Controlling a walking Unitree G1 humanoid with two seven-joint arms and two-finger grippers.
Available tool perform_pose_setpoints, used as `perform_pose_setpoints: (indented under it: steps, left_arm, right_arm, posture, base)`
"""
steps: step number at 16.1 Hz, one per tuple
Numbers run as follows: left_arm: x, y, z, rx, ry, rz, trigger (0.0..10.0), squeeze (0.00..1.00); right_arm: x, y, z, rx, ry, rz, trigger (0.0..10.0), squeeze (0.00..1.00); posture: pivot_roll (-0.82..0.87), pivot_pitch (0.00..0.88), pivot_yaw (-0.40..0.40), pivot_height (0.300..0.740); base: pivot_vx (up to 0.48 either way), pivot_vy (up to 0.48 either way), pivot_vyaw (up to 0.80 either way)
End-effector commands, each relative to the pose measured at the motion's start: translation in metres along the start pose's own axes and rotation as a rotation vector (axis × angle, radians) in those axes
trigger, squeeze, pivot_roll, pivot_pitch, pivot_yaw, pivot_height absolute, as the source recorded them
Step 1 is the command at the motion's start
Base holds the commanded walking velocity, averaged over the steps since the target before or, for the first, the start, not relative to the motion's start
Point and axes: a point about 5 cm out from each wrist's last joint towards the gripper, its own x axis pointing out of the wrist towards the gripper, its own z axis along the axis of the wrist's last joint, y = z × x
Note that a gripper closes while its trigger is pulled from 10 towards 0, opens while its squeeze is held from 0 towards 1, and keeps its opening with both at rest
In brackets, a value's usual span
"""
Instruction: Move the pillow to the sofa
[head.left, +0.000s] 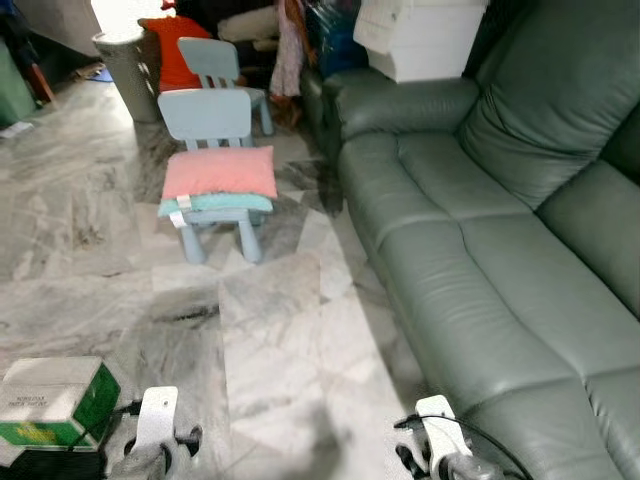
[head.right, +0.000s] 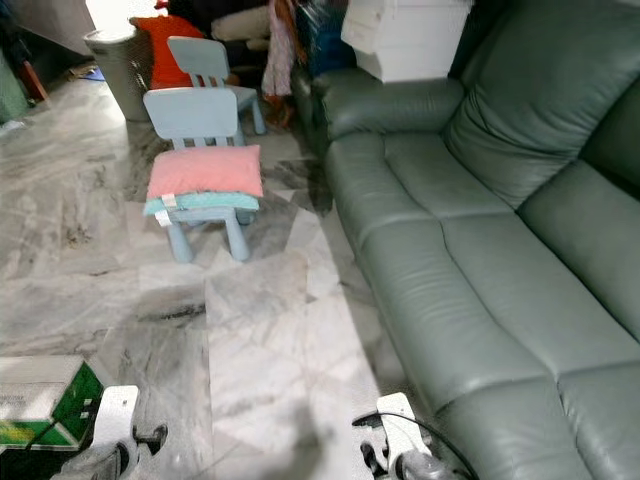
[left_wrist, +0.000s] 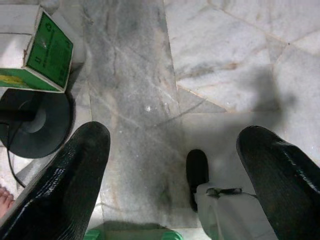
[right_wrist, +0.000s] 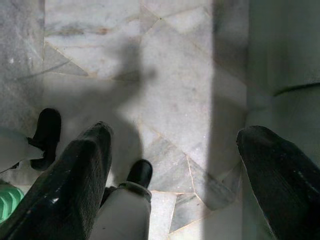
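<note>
A pink pillow (head.left: 220, 172) lies on a teal cushion on the seat of a small light-blue child's chair (head.left: 208, 115), ahead and a little to the left. The dark green leather sofa (head.left: 480, 260) runs along the right side. Both arms hang low at the bottom edge, far from the pillow. My left gripper (left_wrist: 175, 175) is open over bare marble floor, its black fingers (left_wrist: 70, 180) wide apart. My right gripper (right_wrist: 175, 175) is open too, hanging next to the sofa's front edge (right_wrist: 280, 75) with nothing between its fingers (right_wrist: 75, 175).
A second blue chair (head.left: 215, 62) and a grey bin (head.left: 128, 70) stand behind the first. A white box (head.left: 420, 35) rests on the sofa's far armrest. A green-and-white carton (head.left: 55, 405) sits at my lower left beside a black round base (left_wrist: 35, 125).
</note>
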Motion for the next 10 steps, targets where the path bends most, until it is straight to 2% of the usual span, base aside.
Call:
perform_pose_setpoints:
  steps: [1, 3, 10]
  left_arm:
    - [-0.0002, 0.0056, 0.002, 0.011, 0.001, 0.013, 10.0, 0.0]
    - [-0.0003, 0.0055, 0.0011, 0.012, 0.004, 0.01, 10.0, 0.0]
    - [-0.0005, 0.0045, -0.0004, 0.023, 0.009, 0.002, 10.0, 0.0]
  right_arm:
    - [0.0008, 0.0023, 0.0038, -0.005, -0.013, 0.009, 10.0, 0.0]
    - [0.002, 0.0055, 0.0088, -0.018, -0.02, 0.014, 10.0, 0.0]
    - [0.0027, 0.0071, 0.0136, -0.034, -0.032, 0.024, 10.0, 0.0]
  posture:
    - [-0.09, 0.0, 0.021, 0.74]
    - [-0.09, 0.0, 0.021, 0.74]
    - [-0.08, 0.0, 0.02, 0.74]
  base:
    - [0.304, 0.0, 0.0]
    - [0.323, 0.0, 0.0]
    - [0.347, 0.249, 0.0]
